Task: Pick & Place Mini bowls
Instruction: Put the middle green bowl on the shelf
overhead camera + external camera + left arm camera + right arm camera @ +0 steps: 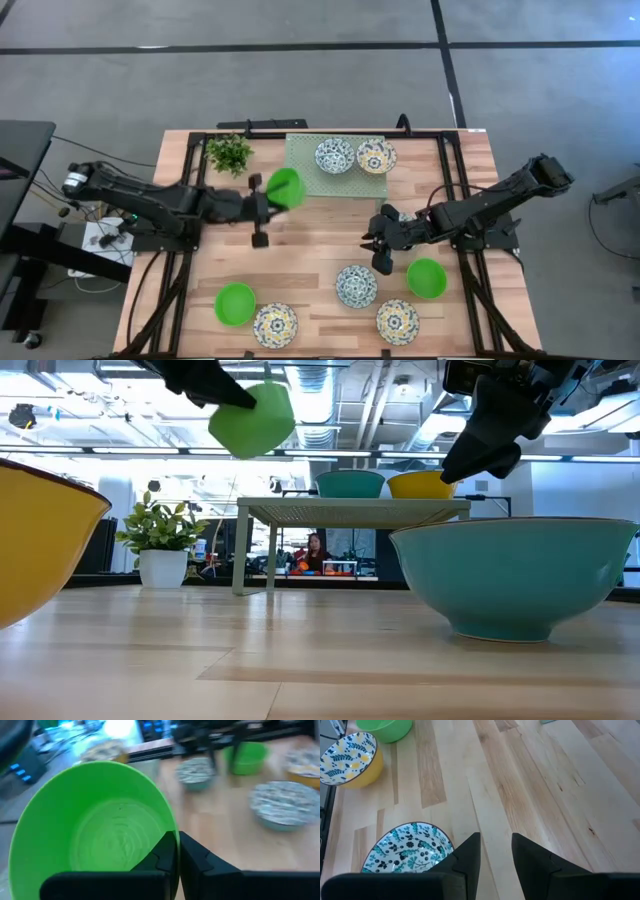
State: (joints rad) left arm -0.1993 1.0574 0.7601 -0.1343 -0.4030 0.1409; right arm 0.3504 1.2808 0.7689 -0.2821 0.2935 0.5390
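My left gripper (268,190) is shut on a plain green mini bowl (286,187), which is in the air at the left edge of the pale green rack (303,178). In the low view the bowl (252,418) is tilted, above rack height. On the rack stand a white-and-blue bowl (333,155) and a yellow-and-blue bowl (376,155). My right gripper (378,245) is open and empty, just beyond a white-and-blue bowl (356,285) on the table. Also on the table are two green bowls (235,303) (427,277) and two yellow-and-blue bowls (275,324) (398,320). My left gripper holds the green bowl by its rim (167,822), at the side nearest the wrist. One finger (160,855) is inside the bowl and the other (200,857) outside, with the wall pinched between them. It comes level from the table's left. The bowl is lifted clear and tilted.
A small potted plant (229,152) stands at the far left, beside the rack. The rack stands on legs (242,550) above the table. Bare wood (310,240) lies between the two arms. A person (316,550) sits in the room far behind the table.
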